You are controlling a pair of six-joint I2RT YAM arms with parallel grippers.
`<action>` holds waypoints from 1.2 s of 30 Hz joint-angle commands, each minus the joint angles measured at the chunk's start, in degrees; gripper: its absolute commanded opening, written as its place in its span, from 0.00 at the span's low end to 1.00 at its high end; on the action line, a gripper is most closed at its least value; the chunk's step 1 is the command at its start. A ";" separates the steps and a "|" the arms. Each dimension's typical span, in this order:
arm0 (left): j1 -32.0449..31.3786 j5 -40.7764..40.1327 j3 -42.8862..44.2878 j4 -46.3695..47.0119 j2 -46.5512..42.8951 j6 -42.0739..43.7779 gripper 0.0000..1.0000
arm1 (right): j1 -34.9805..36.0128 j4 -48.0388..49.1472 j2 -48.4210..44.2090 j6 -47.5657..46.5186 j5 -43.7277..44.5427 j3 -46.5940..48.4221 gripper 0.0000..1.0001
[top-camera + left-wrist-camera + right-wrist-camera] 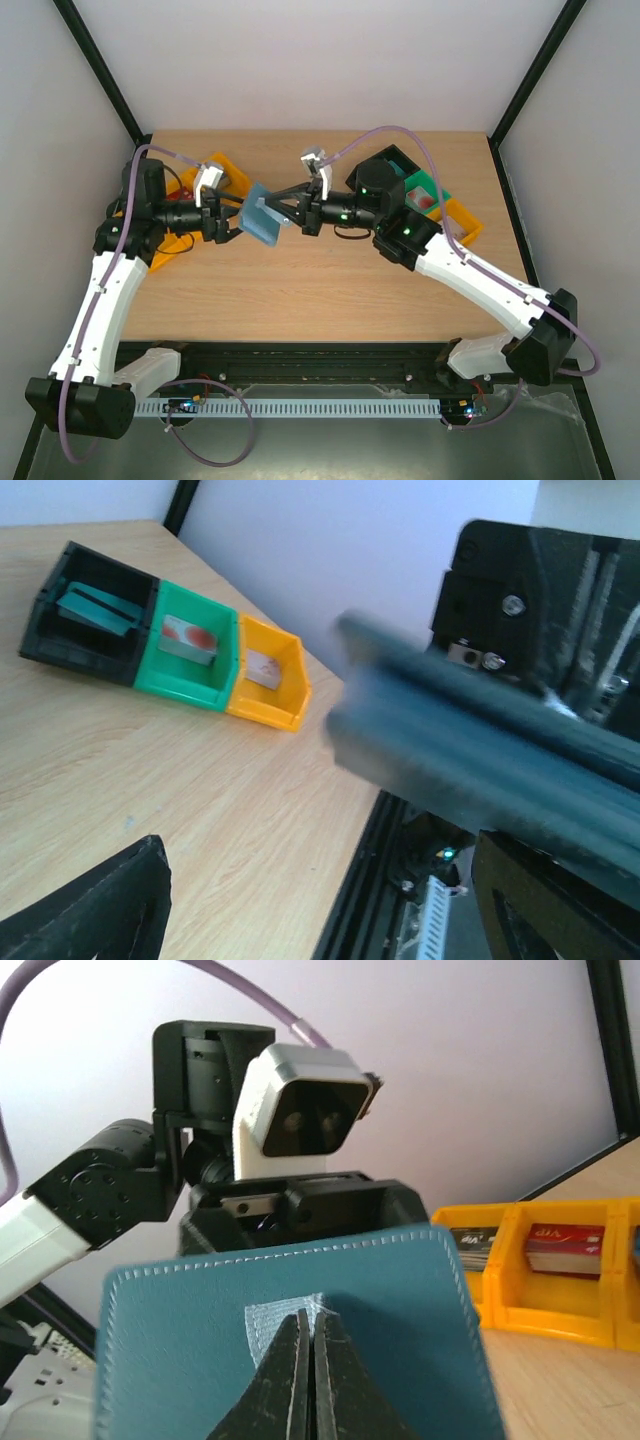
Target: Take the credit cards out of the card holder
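The card holder [265,220] is held in the air above the middle of the table [300,300], pinched between the tightly closed fingers of the right gripper [308,1332], which is seen at the holder's 3 o'clock side in the top view. The left gripper [233,224] is placed just beside the holder at its 9 o'clock side, fingers spread wide with nothing gripped. A teal credit card [95,608] is seen lying in the black tray [45,630] towards the table's 2 o'clock corner.
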 commanded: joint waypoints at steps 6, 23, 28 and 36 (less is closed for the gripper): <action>0.09 12.10 -1.04 8.86 -0.46 -10.77 0.94 | 0.35 -5.10 5.13 -5.77 2.58 6.57 0.02; 0.09 7.09 -3.12 10.22 -0.34 -10.89 0.21 | -0.07 -0.74 6.19 -3.00 -5.45 4.35 0.02; 0.19 4.75 -1.45 1.10 -1.10 0.19 0.03 | -4.04 -7.77 1.65 -7.83 -5.88 2.54 0.14; -2.58 -2.89 6.85 -20.28 -0.42 29.33 0.02 | -7.91 -26.94 -6.31 -24.31 -8.95 3.24 0.69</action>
